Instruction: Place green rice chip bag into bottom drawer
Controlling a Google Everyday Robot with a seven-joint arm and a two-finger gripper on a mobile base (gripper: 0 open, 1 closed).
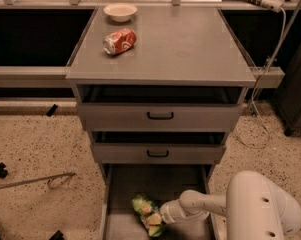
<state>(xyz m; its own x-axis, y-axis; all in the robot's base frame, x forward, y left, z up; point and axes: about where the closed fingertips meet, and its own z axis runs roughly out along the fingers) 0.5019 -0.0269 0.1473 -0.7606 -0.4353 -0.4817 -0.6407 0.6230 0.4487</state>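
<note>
The green rice chip bag [147, 214] lies inside the open bottom drawer [121, 184], low on its flat floor and a little left of centre. My gripper [162, 217] reaches in from the right, at the end of the white arm, and is right against the bag's right side. The arm and the bag hide the fingers. The two upper drawers with black handles sit pushed in above.
On the cabinet top lie an orange-red soda can [119, 41] on its side and a white bowl [120, 11] behind it. A cable [262, 114] hangs at the cabinet's right. A metal rod [32, 181] lies on the speckled floor at the left.
</note>
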